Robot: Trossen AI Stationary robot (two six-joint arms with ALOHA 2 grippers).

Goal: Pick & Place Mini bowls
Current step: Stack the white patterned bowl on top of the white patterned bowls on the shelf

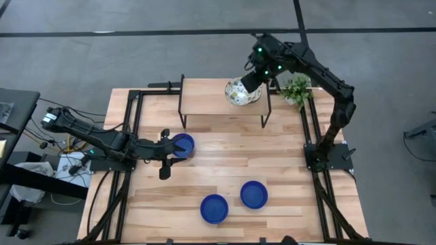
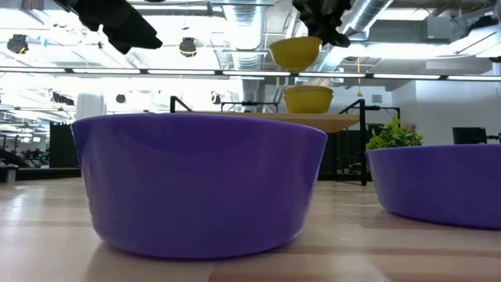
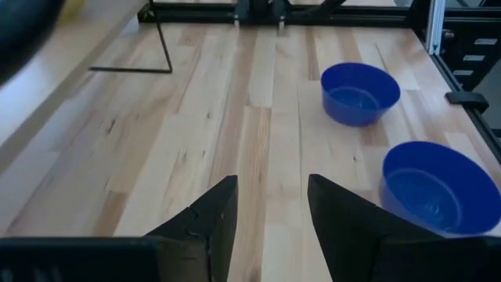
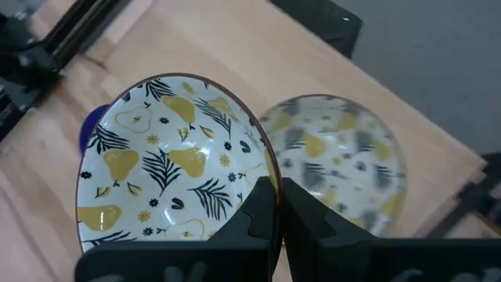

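My right gripper (image 1: 253,76) is shut on a white bowl with a yellow pear and leaf pattern (image 4: 168,168). It holds the bowl over the far wooden shelf (image 1: 204,99). A second patterned bowl (image 4: 337,164) rests on its base on the shelf just below; in the low view the held bowl (image 2: 296,51) hangs above it (image 2: 307,98). My left gripper (image 3: 270,219) stands open and raised over the table's left side, with nothing between its fingers, beside a blue bowl (image 1: 182,145). Two more blue bowls (image 1: 214,208) (image 1: 253,194) sit near the front edge. My right gripper pinches the patterned bowl's rim (image 4: 258,168) between its two fingers, one finger inside the bowl and one outside. The fingers slant down from above. The bowl hangs below them, lifted clear of the shelf and of the bowl under it, its opening facing up.
A small green plant (image 1: 296,88) stands at the shelf's right end, close to my right arm. Black frame rails (image 1: 133,129) run along the table's sides. Bare wood lies between the shelf and the front bowls.
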